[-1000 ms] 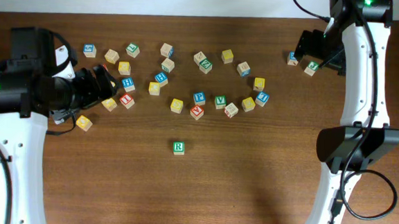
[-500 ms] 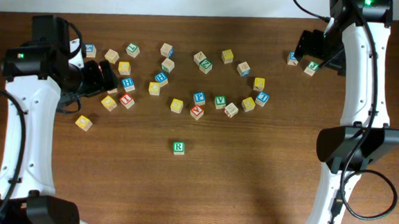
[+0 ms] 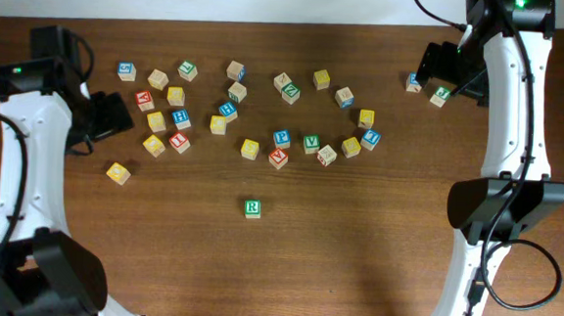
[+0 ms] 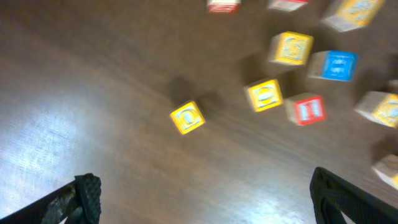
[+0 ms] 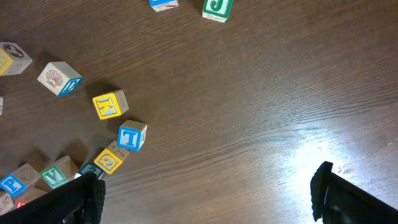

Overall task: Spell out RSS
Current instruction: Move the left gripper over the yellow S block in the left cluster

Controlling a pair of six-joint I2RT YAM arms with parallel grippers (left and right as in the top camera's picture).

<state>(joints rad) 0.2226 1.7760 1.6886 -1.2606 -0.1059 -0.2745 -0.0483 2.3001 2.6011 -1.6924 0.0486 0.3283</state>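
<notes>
Both gape empty: left gripper (image 4: 205,186), right gripper (image 5: 205,183); blurred yellow cube (image 4: 187,117) perhaps reads O.

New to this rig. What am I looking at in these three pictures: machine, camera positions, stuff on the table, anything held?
Two white robot arms stand at a brown wooden table, each ending in a two-finger gripper. The wide picture comes from a fixed camera overhead; the other two come from cameras on the wrists, so the dark shapes in their bottom corners are each gripper's own fingers. The left gripper and the right gripper are both open and hold nothing. Scattered on the table lie small wooden letter cubes with coloured faces; the green-faced cube with a white R sits alone, apart from the cluster.
</notes>
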